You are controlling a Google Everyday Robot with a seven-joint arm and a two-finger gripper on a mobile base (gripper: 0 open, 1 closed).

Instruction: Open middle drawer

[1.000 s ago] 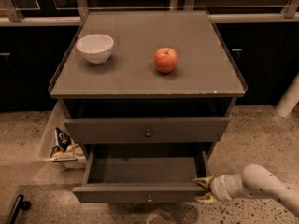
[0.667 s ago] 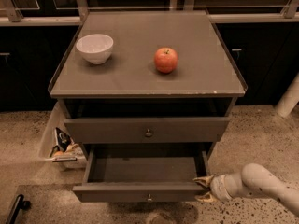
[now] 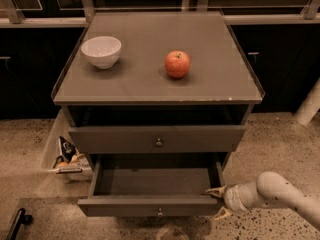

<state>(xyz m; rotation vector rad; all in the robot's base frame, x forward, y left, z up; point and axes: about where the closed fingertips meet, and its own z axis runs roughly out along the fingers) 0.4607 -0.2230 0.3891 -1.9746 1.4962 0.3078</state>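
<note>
The middle drawer (image 3: 150,205) is grey-brown with a small round knob at the centre of its front. It stands pulled well out of the cabinet, and its empty inside (image 3: 155,180) shows. My gripper (image 3: 216,203) is at the drawer's right front corner, low at the right of the camera view. Its fingers (image 3: 212,190) are spread apart, one by the drawer's right side and one in front of the panel's end. The drawer above (image 3: 159,140), also with a knob, is only slightly out.
A white bowl (image 3: 101,51) and a red apple (image 3: 177,64) sit on the cabinet top (image 3: 220,79). A white bin (image 3: 57,149) with packets stands left of the cabinet. A black object (image 3: 15,224) lies on the floor at lower left. A white post (image 3: 310,104) stands at the right.
</note>
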